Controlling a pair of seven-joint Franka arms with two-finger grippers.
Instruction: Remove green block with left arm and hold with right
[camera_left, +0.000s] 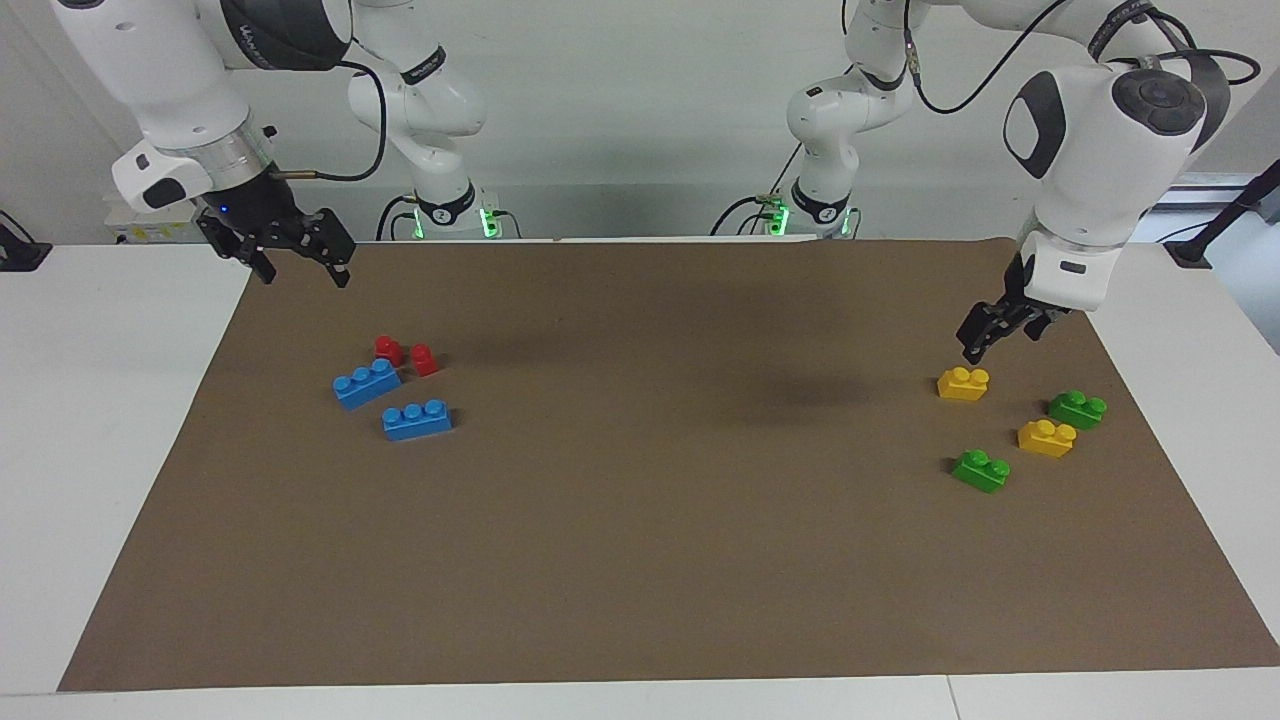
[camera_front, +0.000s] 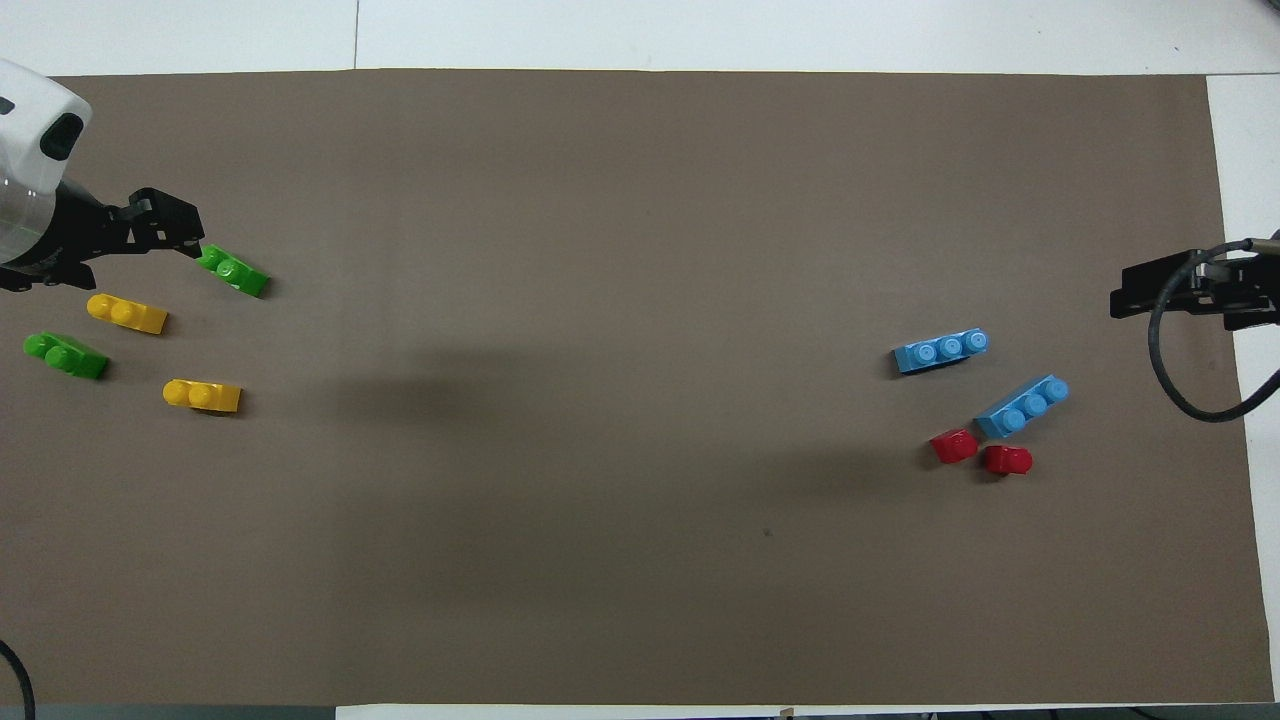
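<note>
Two green blocks lie on the brown mat at the left arm's end. One green block (camera_left: 980, 470) (camera_front: 232, 270) lies farthest from the robots in its group. The other green block (camera_left: 1077, 408) (camera_front: 65, 355) lies nearest the mat's end. My left gripper (camera_left: 1000, 345) (camera_front: 150, 250) is open and empty, raised over this group of bricks and touching none. My right gripper (camera_left: 303, 275) (camera_front: 1120, 295) is open and empty, and waits raised over the mat's edge at the right arm's end.
Two yellow two-stud bricks (camera_left: 963, 383) (camera_left: 1046, 437) lie among the green blocks. Two blue three-stud bricks (camera_left: 366, 384) (camera_left: 417, 419) and two small red bricks (camera_left: 388, 349) (camera_left: 424, 359) lie at the right arm's end. The brown mat (camera_left: 640, 560) covers the white table.
</note>
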